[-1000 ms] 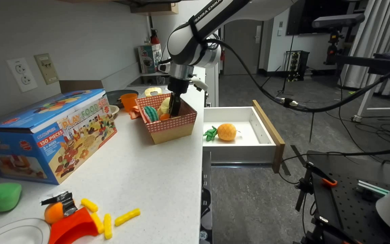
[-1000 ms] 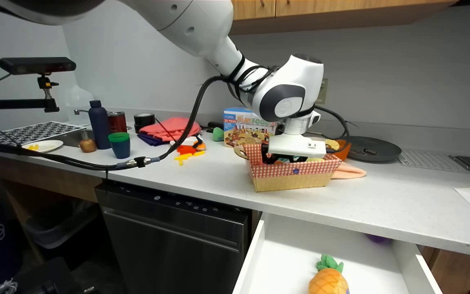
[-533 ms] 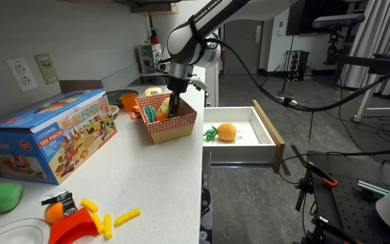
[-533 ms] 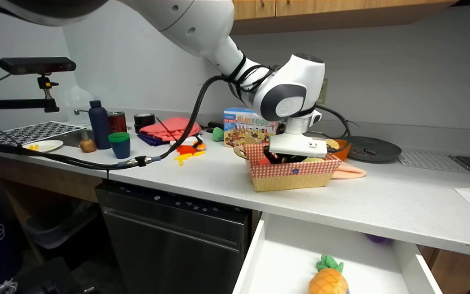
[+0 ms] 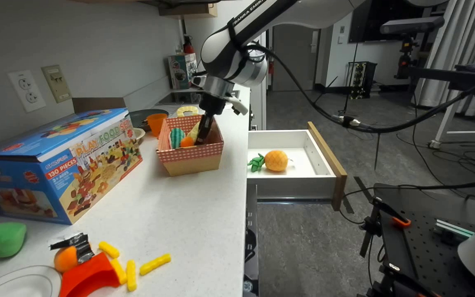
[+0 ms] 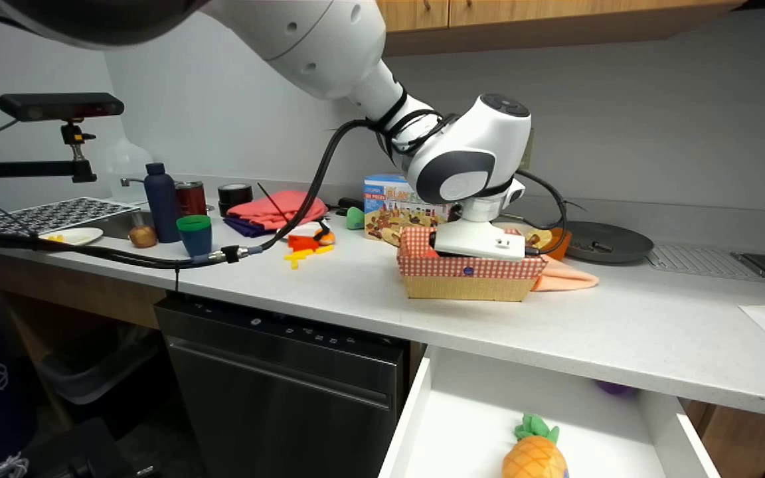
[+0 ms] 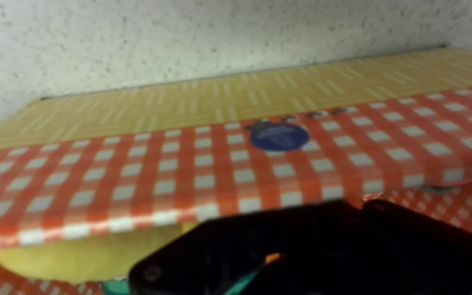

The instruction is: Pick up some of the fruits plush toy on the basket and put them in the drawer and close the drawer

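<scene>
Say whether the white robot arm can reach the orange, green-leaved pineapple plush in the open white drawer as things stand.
Probably yes: the pineapple plush lies uncovered in the drawer. But the shut black fingers are inside the red-checked basket and would first have to lift out.

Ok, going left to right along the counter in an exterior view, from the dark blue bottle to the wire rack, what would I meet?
Dark blue bottle → blue-and-green cup → pink cloth → basket → dark pan → wire rack. A few overlapping things are left out.
</scene>
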